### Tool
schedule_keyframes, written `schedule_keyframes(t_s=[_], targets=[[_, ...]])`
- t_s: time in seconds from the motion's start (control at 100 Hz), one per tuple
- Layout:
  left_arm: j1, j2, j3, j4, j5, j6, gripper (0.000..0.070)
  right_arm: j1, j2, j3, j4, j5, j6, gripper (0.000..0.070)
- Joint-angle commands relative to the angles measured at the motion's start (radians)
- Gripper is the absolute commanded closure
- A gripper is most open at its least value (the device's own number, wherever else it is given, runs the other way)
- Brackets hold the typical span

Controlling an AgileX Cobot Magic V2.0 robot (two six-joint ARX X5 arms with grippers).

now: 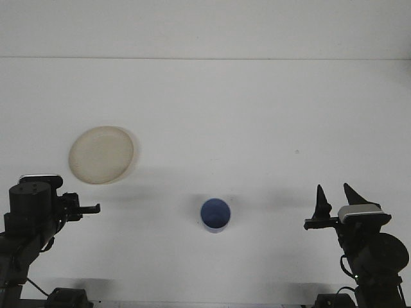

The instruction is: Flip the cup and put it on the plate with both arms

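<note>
A blue cup (215, 214) stands near the front middle of the white table, seen from above as a round blue disc. A cream plate (101, 154) lies flat at the left, farther back. My left gripper (69, 206) is at the front left, below the plate and well left of the cup, with the arm's dark body largely covering it. My right gripper (336, 197) stands at the front right, open, its two dark pointed fingers aimed away from me with nothing between them. It is far to the right of the cup.
The white table (257, 115) runs back to a pale wall. A faint small speck (297, 152) marks the surface right of centre. Both arm bases sit at the table's front edge.
</note>
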Motion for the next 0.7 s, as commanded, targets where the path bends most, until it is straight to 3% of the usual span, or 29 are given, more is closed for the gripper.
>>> schedule_keyframes(t_s=[0.0,0.14,0.3,0.37,0.52,0.69], targets=[[-0.002,0.002,0.023,0.006,0.003,0.013,0.0689,0.0,0.002,0.012,0.011,0.003,-0.01,0.0273],[-0.002,-0.005,0.023,0.002,0.003,0.005,0.0654,0.0,0.002,0.012,0.011,0.003,-0.01,0.0273],[-0.002,-0.007,0.023,-0.008,0.003,-0.026,0.0288,0.0,0.002,0.012,0.014,0.003,-0.01,0.0273],[-0.002,-0.007,0.023,-0.013,0.003,-0.027,0.0188,0.0,0.002,0.012,0.016,0.003,-0.01,0.0273],[-0.002,-0.004,0.035,-0.043,0.003,-0.026,0.0105,0.0,0.002,0.012,0.016,0.003,-0.01,0.0273],[-0.023,0.021,0.104,-0.108,0.05,-0.026,0.0107,0.0,0.002,0.012,0.016,0.003,-0.01,0.0273]])
